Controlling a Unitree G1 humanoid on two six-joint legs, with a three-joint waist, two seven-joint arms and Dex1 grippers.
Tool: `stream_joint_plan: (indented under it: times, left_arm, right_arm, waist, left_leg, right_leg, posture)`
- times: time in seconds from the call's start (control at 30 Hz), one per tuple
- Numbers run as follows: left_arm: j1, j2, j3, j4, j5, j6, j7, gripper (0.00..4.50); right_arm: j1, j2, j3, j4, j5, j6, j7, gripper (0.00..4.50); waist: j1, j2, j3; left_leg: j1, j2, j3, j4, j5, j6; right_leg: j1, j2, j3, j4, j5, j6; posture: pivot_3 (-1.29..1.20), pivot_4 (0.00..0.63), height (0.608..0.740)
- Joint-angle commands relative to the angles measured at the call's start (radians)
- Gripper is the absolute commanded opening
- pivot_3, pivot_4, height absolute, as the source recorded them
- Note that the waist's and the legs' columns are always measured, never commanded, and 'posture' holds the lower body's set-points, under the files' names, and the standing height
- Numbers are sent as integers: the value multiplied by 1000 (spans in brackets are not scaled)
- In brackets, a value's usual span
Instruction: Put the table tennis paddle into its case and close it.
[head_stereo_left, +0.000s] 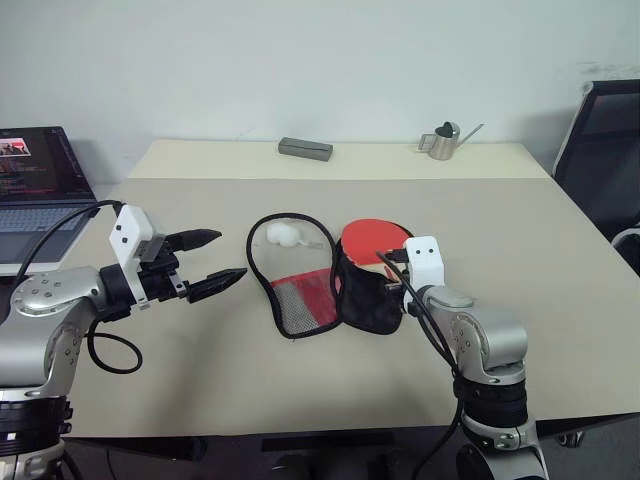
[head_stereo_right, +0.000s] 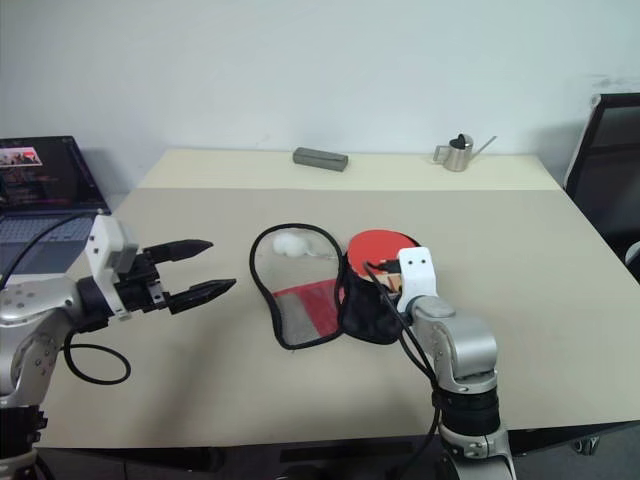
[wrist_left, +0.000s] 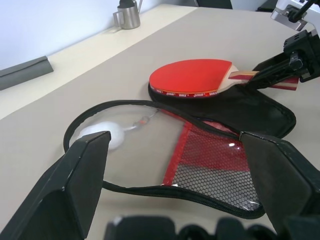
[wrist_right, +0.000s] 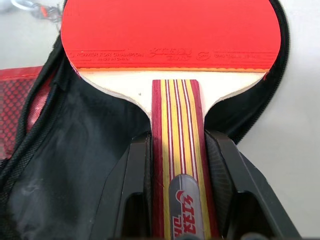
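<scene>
The paddle (wrist_right: 172, 35) is pinched at its handle by the right hand (wrist_right: 181, 200), its red face lying on the opened case (head_stereo_left: 320, 285) on the desk (head_stereo_left: 520, 240). The left hand (head_stereo_left: 212, 262) is held spread beside the case.

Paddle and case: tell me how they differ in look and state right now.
The paddle is stiff, with a smooth red face and a striped wooden handle; the case is soft black fabric with red mesh. The paddle is gripped at the handle by the right pincer; the case lies unzipped and spread open on the table, untouched. The paddle rests on one case half. Both share the rounded bat shape.
</scene>
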Motion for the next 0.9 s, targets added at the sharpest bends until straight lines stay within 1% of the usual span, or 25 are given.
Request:
stream_joint_plan:
  times: [0.03,0.17,0.23,0.3,0.4,0.5,0.53,0.6,0.67,0.73,0.77,0.83,0.87,0.9]
  left_arm:
    - [-9,4,16,-19,-4,-16,4,4500]
    - [-13,2,14,-16,-4,-17,4,4500]
    - [-14,2,14,-15,-4,-17,4,4500]
    - [-16,1,12,-16,-5,-17,4,4500]
    - [-20,-3,7,-23,-9,-13,6,4500]
    - [-26,-11,-4,-30,-11,-12,4,4500]
    - [-28,-14,-10,-36,-13,-11,3,4500]
    - [-31,-18,-16,-42,-15,-9,2,4500]
    - [-32,-17,-20,-58,-28,0,-8,4500]
    - [-28,-10,-22,-73,-40,10,-23,4500]
    - [-27,-8,-21,-78,-44,14,-27,4500]
    - [-27,-5,-19,-82,-46,16,-30,4500]
    - [-29,-4,-18,-84,-47,17,-30,4500]
    - [-33,-3,-19,-85,-47,19,-31,4500]
  right_arm:
    - [-35,-2,-8,-44,12,-28,15,2367]
    - [-38,-31,2,-59,10,-18,32,3702]
    - [-35,-60,21,-90,26,-34,68,4306]
    - [-38,-60,3,-149,82,-77,130,4306]
    - [-44,-162,16,-178,107,-196,232,4306]
    - [-25,-233,-31,-148,154,-261,317,4306]
    - [-6,-280,-31,-142,173,-294,374,3937]
    - [23,-349,-17,-133,195,-348,448,3435]
    - [75,-428,-21,-114,232,-395,551,2750]
    - [101,-483,-42,-66,254,-434,613,2022]
    - [106,-505,-47,-39,257,-454,635,1732]
    - [110,-532,-47,0,257,-486,658,1011]
    - [113,-546,-46,27,253,-506,669,580]
    - [116,-560,-42,70,235,-533,672,279]
  waist:
    - [-1,0,0]
    - [-1,0,0]
    - [-1,0,0]
    - [-2,0,0]
    - [-6,0,0]
    - [-5,-3,-2]
    - [-5,-3,-2]
    - [-5,-3,-2]
    - [-6,-3,-2]
    - [-6,-3,-2]
    - [-5,-3,-2]
    - [-6,-3,-1]
    - [-7,-3,-1]
    - [-7,-3,-2]
  left_leg:
    - [0,0,0,0,0,0]
    - [0,0,0,0,0,0]
    - [0,0,0,0,0,0]
    - [0,0,0,0,0,0]
    - [0,1,0,0,0,0]
    - [1,0,0,0,0,0]
    - [1,0,0,0,0,0]
    - [1,0,0,0,0,0]
    - [0,0,0,0,0,0]
    - [0,0,0,0,0,0]
    - [0,0,1,0,0,0]
    - [1,0,1,0,0,0]
    - [1,1,1,0,0,0]
    - [1,1,1,0,0,0]
  right_leg:
    - [0,0,0,0,0,0]
    - [0,0,0,0,0,0]
    - [0,0,0,0,0,0]
    - [0,0,0,0,0,0]
    - [0,0,0,0,0,0]
    - [2,0,0,-1,0,1]
    - [2,0,0,-1,0,1]
    - [2,0,-1,-1,0,1]
    - [2,0,0,-1,0,1]
    - [2,-1,0,-1,0,1]
    - [3,-1,0,-1,0,1]
    - [7,-1,0,-1,0,1]
    - [7,-1,0,-1,0,1]
    - [7,-1,0,-1,0,1]
  posture:
    - [0,150,740]
    - [0,150,740]
    - [0,150,740]
    - [0,150,740]
    - [0,150,740]
    - [0,150,740]
    - [0,150,740]
    - [0,150,740]
    - [0,150,740]
    - [0,150,740]
    - [0,150,740]
    - [0,150,740]
    - [0,150,740]
    - [0,150,740]
